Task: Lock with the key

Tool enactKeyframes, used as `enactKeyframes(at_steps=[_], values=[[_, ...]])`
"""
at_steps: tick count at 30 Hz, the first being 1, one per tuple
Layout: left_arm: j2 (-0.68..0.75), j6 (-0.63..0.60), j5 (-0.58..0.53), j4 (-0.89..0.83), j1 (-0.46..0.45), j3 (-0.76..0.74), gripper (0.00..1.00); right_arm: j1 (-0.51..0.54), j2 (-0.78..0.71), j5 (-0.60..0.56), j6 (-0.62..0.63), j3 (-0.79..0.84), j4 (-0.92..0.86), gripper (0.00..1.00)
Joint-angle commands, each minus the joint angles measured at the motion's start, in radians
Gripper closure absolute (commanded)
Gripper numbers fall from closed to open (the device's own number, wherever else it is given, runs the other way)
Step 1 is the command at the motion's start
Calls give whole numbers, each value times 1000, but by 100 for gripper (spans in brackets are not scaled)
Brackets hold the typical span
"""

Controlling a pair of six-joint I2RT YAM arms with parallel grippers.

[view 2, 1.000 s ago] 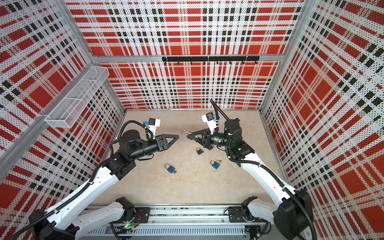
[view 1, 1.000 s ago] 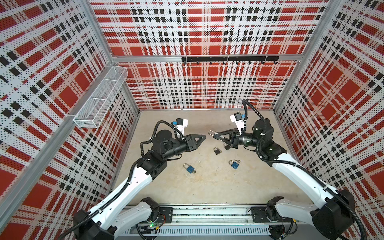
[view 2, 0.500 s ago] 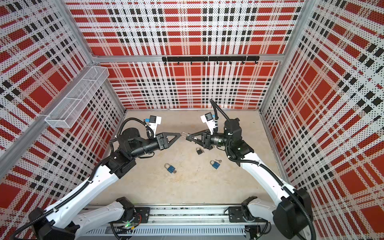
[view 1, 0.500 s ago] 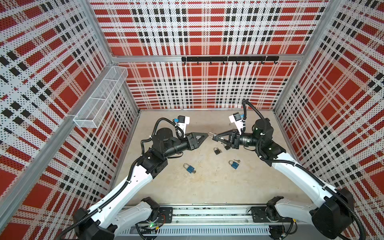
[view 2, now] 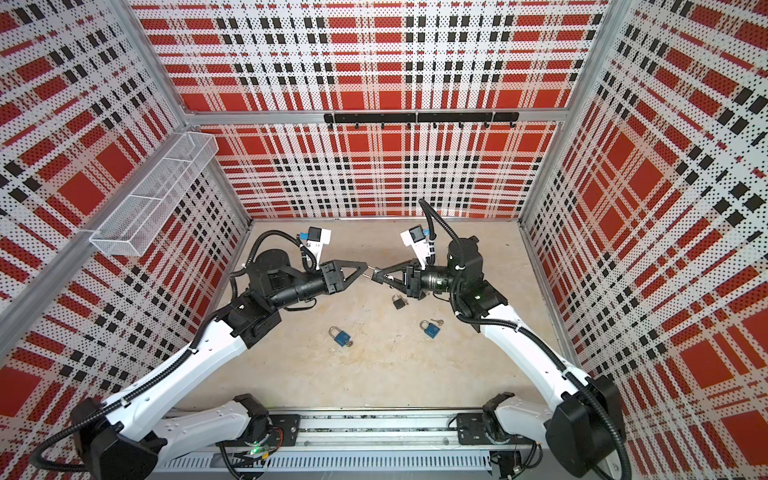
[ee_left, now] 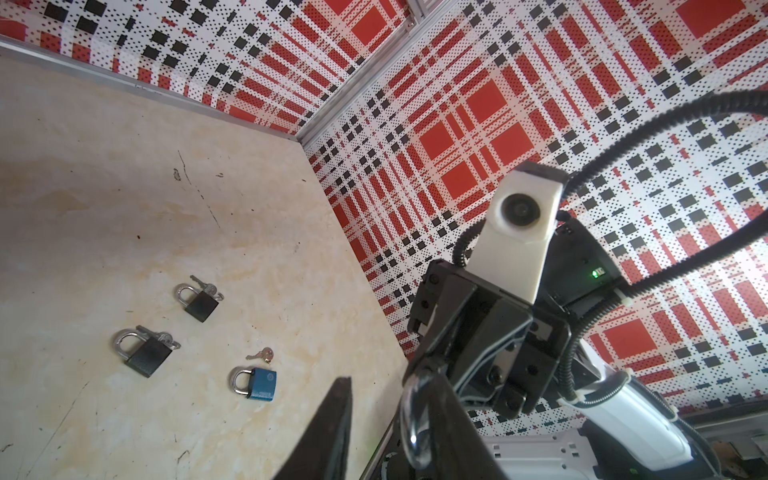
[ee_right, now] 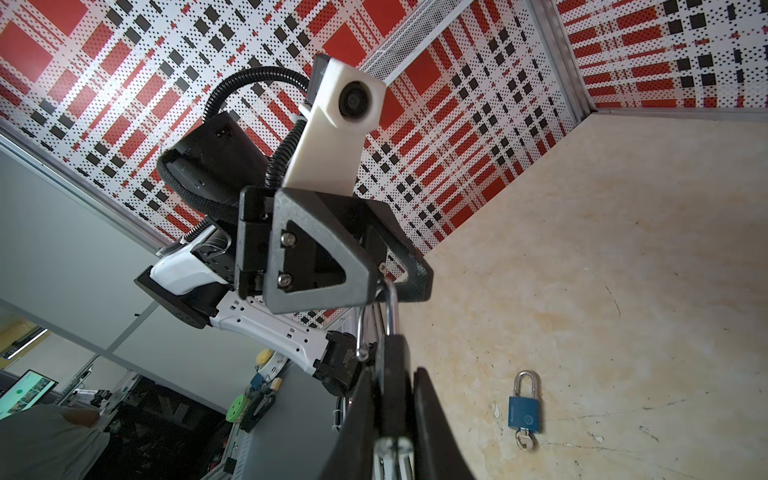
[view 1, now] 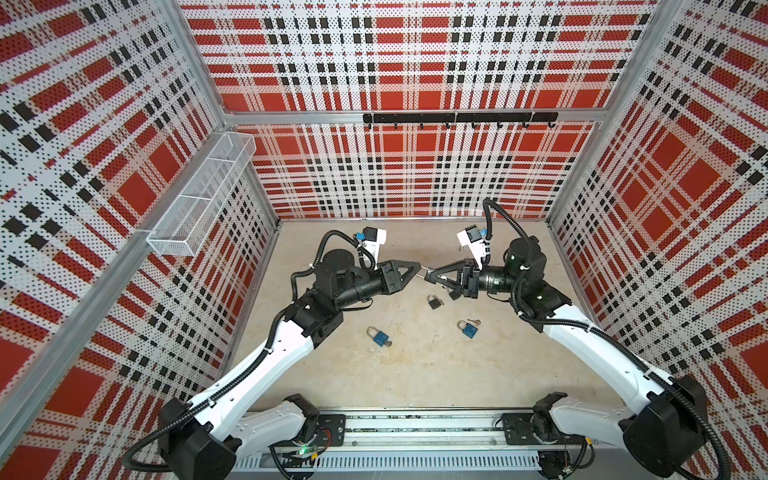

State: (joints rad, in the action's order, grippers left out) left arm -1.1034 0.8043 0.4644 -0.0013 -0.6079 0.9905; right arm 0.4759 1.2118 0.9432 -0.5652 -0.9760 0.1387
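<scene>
A black padlock (ee_right: 390, 365) is clamped by its body in the right gripper (view 1: 429, 275) and held above the counter (view 1: 415, 382), mid-scene toward the far side. Its shackle (ee_right: 390, 307) is flanked by the left gripper (view 1: 417, 268), whose jaws stand apart. A blue padlock (view 1: 380, 337) is seen lying nearer.

Bright, even light fills both top views and leaves only faint, soft shadows on the beige floor (view 1: 415, 374). Each corner post (view 1: 199, 62) runs straight toward the frame edges. In the left wrist view, the plaid wall (ee_left: 731, 249) is crisp and clear. In the right wrist view, the padlock (ee_right: 392, 374) nearest the lens looks soft.
</scene>
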Motion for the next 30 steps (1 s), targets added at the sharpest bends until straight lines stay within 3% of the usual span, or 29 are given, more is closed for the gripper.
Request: enactKeyframes(at_steps=[1,9,30], values=[[0,-1,10,37,-5,30,67,-3,-5,24,8,-25,55,100],[1,4,14,37,-5,17,78,-3,-3,40,-16,-27,85,100],[26,9,39,41,-1,-13,78,-3,17,78,-91,-29,169,100]])
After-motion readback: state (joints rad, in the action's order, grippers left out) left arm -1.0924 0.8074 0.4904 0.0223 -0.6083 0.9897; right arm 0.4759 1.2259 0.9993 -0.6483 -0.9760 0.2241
